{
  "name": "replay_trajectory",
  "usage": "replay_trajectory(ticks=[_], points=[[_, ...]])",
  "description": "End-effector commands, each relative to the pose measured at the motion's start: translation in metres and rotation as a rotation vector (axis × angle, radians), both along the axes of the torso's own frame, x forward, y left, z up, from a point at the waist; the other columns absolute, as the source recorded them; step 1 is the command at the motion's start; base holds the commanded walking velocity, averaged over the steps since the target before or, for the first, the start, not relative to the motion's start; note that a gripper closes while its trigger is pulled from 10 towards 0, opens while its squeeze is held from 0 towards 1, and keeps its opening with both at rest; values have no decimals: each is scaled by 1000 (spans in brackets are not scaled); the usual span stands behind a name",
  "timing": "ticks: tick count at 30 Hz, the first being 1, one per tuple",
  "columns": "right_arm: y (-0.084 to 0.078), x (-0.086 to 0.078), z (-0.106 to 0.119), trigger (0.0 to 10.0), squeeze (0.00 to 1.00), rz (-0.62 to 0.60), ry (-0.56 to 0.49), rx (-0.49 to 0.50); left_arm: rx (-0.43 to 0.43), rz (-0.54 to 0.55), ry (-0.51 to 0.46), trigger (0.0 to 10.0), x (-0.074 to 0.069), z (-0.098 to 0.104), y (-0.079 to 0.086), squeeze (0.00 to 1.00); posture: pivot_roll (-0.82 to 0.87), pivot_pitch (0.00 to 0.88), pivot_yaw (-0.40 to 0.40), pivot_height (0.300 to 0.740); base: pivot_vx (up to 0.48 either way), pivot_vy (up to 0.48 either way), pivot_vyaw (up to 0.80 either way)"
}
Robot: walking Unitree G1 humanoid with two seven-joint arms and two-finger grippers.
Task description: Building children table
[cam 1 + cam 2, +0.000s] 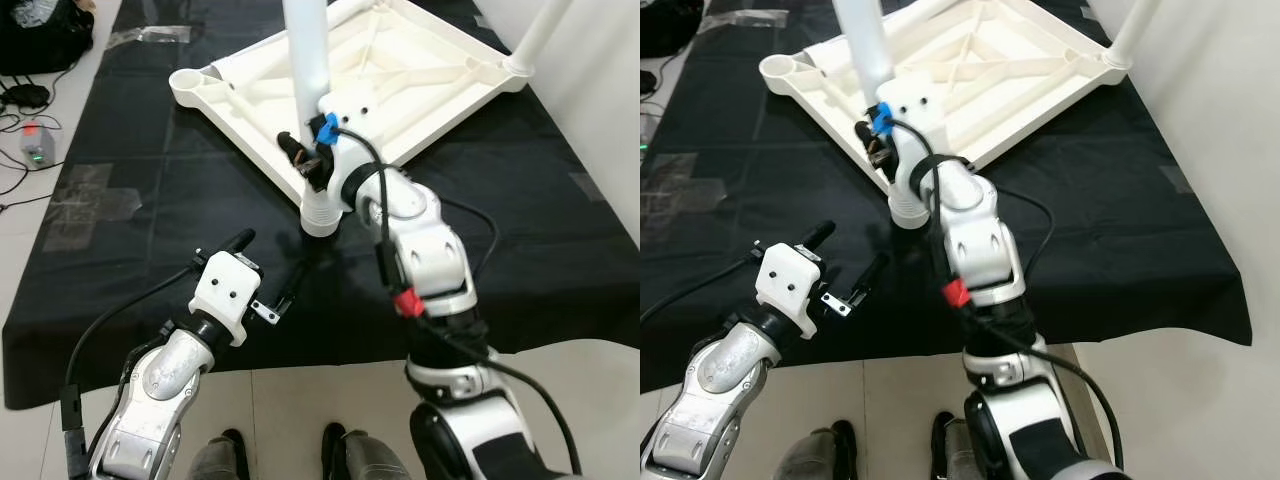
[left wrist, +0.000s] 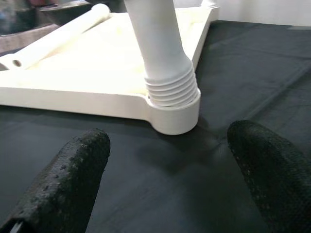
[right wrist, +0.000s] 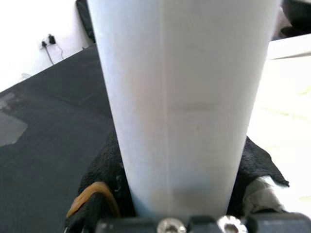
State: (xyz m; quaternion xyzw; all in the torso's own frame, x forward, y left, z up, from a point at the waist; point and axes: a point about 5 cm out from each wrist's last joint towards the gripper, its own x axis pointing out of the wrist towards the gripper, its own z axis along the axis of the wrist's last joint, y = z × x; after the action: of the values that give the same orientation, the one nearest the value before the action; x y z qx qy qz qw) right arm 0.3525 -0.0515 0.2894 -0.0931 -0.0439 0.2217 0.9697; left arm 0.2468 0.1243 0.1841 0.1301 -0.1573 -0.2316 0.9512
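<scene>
Right gripper [image 1: 308,160] is seen clamped around the upright white table leg [image 1: 305,60], just above the ribbed collar where the leg meets its corner socket [image 1: 321,215] on the upturned white tabletop [image 1: 400,75]. Up close, in the right wrist view, the leg [image 3: 177,97] is shown pressed between the black padded fingers [image 3: 104,182], but the socket below is hidden there. That joint is revealed in the left wrist view: the ribbed end [image 2: 171,87] is seated in the round socket [image 2: 175,114], with a loose leg [image 2: 53,39] lying on the tabletop beyond. Left gripper [image 1: 268,275] is held low over the black cloth [image 1: 150,200] covering the surface, just short of the socket, its fingers [image 2: 73,174] spread wide and holding nothing. A second fitted leg [image 1: 540,30] is seen at the far right corner, its top cut off by the frame, as is the gripped leg's. Dark bags and cables [image 1: 35,60] lie on the floor at far left, hard to make out.
</scene>
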Motion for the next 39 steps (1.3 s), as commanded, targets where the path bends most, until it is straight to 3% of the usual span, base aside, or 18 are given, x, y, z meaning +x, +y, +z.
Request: replay_trajectory(ticks=[1, 6, 8, 10, 11, 16, 25, 27, 28, 29, 31, 32, 33, 34, 35, 37, 38, 39], points=[[-18, 10, -32, 10000, 0, -100, 145, 1, -5, 9, 15, 10000, -2, -6, 0, 0, 19, 233, -109, 740, 0, 0, 0], [-25, 13, -27, 10000, 0, -111, 148, 97, 4, 6, 12, 10000, -3, -7, -1, 0, 23, 250, -99, 740, 0, 0, 0], [-31, 19, -11, 10000, 0, 0, 105, 180, 16, -13, 14, 10000, -5, -7, -3, 0, 22, 270, -91, 740, 0, 0, 0], [-31, 19, -11, 10000, 0, 0, 105, 180, 16, -13, 14, 10000, -5, -7, -3, 0, 22, 270, -91, 740, 0, 0, 0], [-37, 21, 1, 10000, 0, 66, 61, 198, 21, -24, 15, 10000, -7, -7, -4, 0, 25, 277, -90, 740, 0, 0, 0], [-55, 24, 43, 10000, 0, 291, -94, 136, 19, -34, 28, 10000, -9, -7, -4, 0, 25, 283, -87, 740, 0, 0, 0], [-66, 10, 61, 10000, 0, 494, -210, 116, -16, 3, 60, 10000, -4, -6, 4, 0, 39, 249, -81, 740, 0, 0, 0], [-72, -3, 73, 10000, 0, 608, -264, 212, -56, 49, 31, 10000, 5, 8, 13, 0, 44, 224, -78, 740, 0, 0, 0], [-76, -9, 76, 10000, 0, 670, -287, 212, -91, 61, -17, 10000, 13, 27, 20, 0, 44, 200, -76, 740, 0, 0, 0], [-76, -9, 76, 10000, 0, 670, -287, 212, -91, 61, -17, 10000, 13, 27, 20, 0, 44, 200, -76, 740, 0, 0, 0], [-80, -11, 73, 10000, 0, 687, -295, 86, -189, 35, -125, 10000, 26, 76, 30, 0, 43, 172, -75, 740, 0, 0, 0], [-80, -11, 73, 10000, 0, 687, -295, 86, -189, 35, -125, 10000, 26, 76, 30, 0, 43, 172, -75, 740, 0, 0, 0], [-81, -7, 66, 10000, 0, 642, -269, -3, -231, -48, -190, 10000, 28, 107, 31, 0, 42, 139, -71, 740, 0, 0, 0], [-81, -7, 66, 10000, 0, 642, -269, -3, -231, -48, -190, 10000, 28, 107, 31, 0, 42, 139, -71, 740, 0, 0, 0], [-84, -1, 59, 10000, 0, 569, -242, -89, -259, -161, -243, 10000, 26, 137, 30, 0, 46, 119, -68, 740, 0, 0, 0], [-84, -1, 59, 10000, 0, 569, -242, -89, -259, -161, -243, 10000, 26, 137, 30, 0, 46, 119, -68, 740, 0, 0, 0], [-90, 7, 52, 10000, 0, 473, -211, -165, -273, -311, -289, 10000, 20, 164, 26, 0, 50, 97, -64, 740, 0, 0, 0], [-100, 21, 40, 10000, 0, 293, -156, -280, -274, -609, -324, 10000, 5, 198, 16, 0, 45, 70, -56, 740, 0, 0, 0]])
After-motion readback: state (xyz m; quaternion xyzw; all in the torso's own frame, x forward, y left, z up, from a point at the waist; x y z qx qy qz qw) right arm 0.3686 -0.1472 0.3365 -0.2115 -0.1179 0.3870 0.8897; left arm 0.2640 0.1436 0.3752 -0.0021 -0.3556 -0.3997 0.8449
